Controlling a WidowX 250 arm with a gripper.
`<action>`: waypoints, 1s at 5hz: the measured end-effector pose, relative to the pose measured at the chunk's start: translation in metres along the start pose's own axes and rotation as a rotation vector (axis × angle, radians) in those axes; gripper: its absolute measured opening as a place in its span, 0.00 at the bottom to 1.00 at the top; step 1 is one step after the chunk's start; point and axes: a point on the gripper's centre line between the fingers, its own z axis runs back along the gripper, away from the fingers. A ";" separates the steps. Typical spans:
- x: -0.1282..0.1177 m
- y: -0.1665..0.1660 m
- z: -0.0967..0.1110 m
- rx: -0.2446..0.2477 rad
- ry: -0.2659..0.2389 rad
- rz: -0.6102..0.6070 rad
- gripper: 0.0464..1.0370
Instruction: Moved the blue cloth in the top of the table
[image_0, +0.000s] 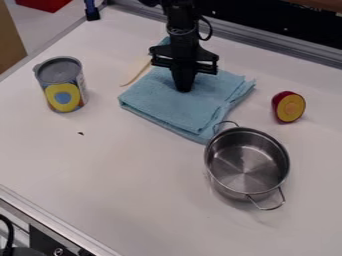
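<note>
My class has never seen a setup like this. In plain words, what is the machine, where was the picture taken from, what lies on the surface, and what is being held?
The machine is a black robot arm, entering from the top edge. Its gripper is the grasping end, pointing down at the folded blue cloth. There is one picture, from a fixed camera looking down at a slant.

On the pale table lie the cloth, a can with a yellow and blue design towards the left, a two-handled metal pot near the cloth's lower corner, and a dark red piece with a yellow face at right. A thin pale item lies partly hidden beside the cloth. Whether the gripper holds the cloth cannot be told.
</note>
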 end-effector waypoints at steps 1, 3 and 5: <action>0.007 -0.010 -0.001 0.010 -0.014 0.023 0.01; 0.027 -0.022 -0.004 0.014 -0.056 0.037 0.01; 0.026 -0.022 -0.005 0.027 -0.062 0.021 0.15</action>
